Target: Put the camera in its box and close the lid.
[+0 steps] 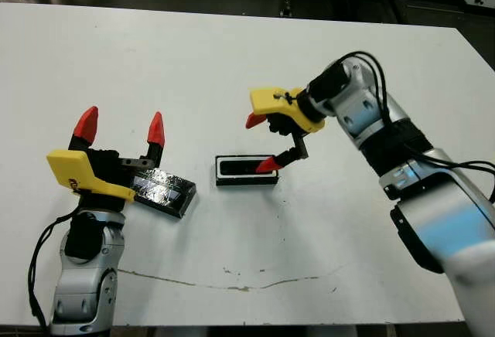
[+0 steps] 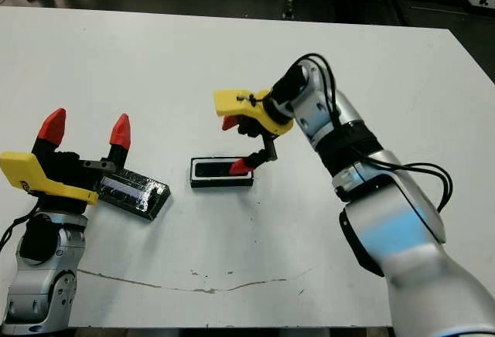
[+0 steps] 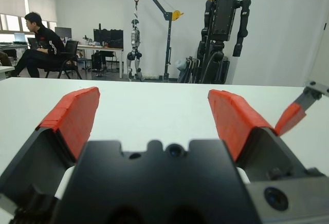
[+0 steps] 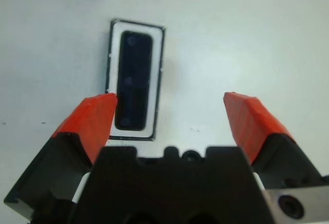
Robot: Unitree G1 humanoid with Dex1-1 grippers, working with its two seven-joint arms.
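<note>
The box [image 1: 246,181], a shallow tray with black walls and a white inside, lies mid-table. The camera [image 4: 134,80], a slim black bar, rests inside it. My right gripper [image 1: 261,143] hovers open just above the box's right end, one red fingertip low at the box's edge and the other higher. The lid [image 1: 164,192], flat, black and glossy, lies on the table to the left, apart from the box and partly under my left gripper's body. My left gripper [image 1: 120,128] is open with nothing between its fingers, which point away from the lid.
A thin dark scratch line [image 1: 232,283] runs across the table near its front edge. Beyond the far edge, in the left wrist view, a person [image 3: 38,44] sits at a desk, and a robot rig [image 3: 223,23] stands there.
</note>
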